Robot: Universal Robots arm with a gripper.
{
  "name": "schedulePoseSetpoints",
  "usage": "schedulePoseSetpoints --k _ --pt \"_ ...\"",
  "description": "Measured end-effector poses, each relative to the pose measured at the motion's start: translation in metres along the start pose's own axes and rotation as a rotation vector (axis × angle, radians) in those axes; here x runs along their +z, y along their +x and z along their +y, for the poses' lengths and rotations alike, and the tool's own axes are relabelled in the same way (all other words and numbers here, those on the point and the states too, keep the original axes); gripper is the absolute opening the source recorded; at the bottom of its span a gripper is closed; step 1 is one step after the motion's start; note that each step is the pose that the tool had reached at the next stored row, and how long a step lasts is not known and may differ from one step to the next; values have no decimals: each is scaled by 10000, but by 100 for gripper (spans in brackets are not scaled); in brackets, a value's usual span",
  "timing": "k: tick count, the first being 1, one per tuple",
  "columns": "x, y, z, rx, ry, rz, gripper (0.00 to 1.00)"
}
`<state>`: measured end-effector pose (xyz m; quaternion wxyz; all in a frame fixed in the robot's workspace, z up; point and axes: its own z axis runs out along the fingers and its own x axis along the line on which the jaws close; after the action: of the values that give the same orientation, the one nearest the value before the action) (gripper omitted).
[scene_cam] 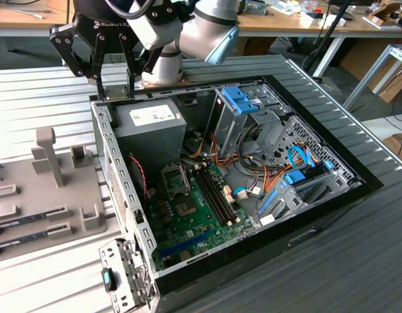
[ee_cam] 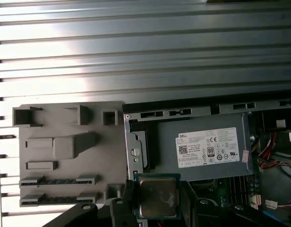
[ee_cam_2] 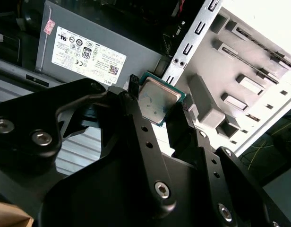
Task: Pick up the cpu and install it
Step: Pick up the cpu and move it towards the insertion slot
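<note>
claw (ee_cam: pixel 157 194) clamped on the cpu (ee_cam_2: pixel 158 98) by two edges, hovering over the case (scene_cam: pixel 103 140) wall beside the power supply (ee_cam: pixel 209 149); best carried flat, grip firm, clear of the sheet metal, squared to the socket (scene_cam: pixel 175 177).

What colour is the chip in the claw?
The cpu is silvery with a green edge; second wrist view.

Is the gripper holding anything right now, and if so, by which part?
Yes: the gripper is shut on the cpu, its fingers pinching two opposite edges, with the silvery top face exposed.
</note>
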<state>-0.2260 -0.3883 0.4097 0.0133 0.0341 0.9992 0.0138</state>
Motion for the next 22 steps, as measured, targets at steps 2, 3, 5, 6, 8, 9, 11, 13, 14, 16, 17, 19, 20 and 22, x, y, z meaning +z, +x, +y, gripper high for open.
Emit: schedulePoseSetpoints --k 2,3,5,6,8,9,11,13,14,16,17,19,20,22 --pt "2 -30 2 0 3 0 47" --pt "3 -39 3 0 4 -1 47" --pt "5 -56 4 0 5 -1 47" --pt "6 -64 4 0 6 -1 47" --pt "8 -94 6 0 8 -1 47" --pt "9 -103 7 0 9 -1 47" --pt "10 -122 8 0 11 -1 47" --pt "13 -148 10 -1 12 -1 47" --pt "14 -166 11 -1 14 -1 47" --pt "15 -182 12 0 16 0 47" --pt "18 -204 14 -1 17 -1 47" --pt "20 -225 15 0 17 -2 47" --pt "21 -238 16 0 19 -2 47" --pt "23 -262 17 0 21 -2 47"
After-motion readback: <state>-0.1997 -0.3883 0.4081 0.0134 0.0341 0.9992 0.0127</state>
